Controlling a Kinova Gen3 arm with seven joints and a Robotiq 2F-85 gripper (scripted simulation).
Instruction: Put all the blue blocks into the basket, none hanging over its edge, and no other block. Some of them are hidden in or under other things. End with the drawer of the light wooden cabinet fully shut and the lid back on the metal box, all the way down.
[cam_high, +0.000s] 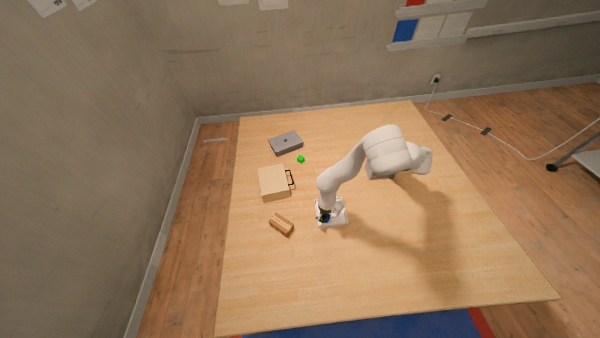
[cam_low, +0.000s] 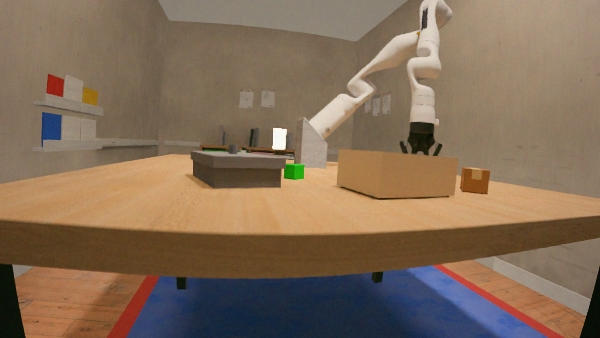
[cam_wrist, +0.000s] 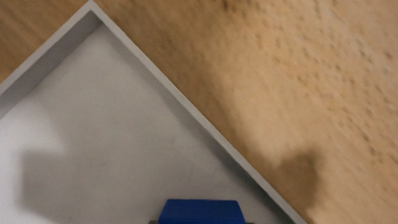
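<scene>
My gripper (cam_high: 324, 218) (cam_wrist: 201, 220) points down, shut on a blue block (cam_high: 327, 219) (cam_wrist: 202, 211), low over the white basket (cam_high: 340, 221) (cam_wrist: 110, 120), inside its rim. Whether the block touches the basket floor cannot be told. No other block shows in the part of the basket seen by the wrist view. The light wooden cabinet (cam_high: 273, 181) (cam_low: 397, 172) hides the fingertips and basket in the exterior view; its drawer looks shut, black handle facing the arm. The grey metal box (cam_low: 240, 177) has its lid (cam_high: 290, 145) (cam_low: 240, 159) on.
A green block (cam_high: 300, 159) (cam_low: 294, 171) lies between the metal box and the cabinet. A small brown cardboard box (cam_high: 281, 224) (cam_low: 475, 180) lies left of the basket in the top view. The arm base stands behind the basket.
</scene>
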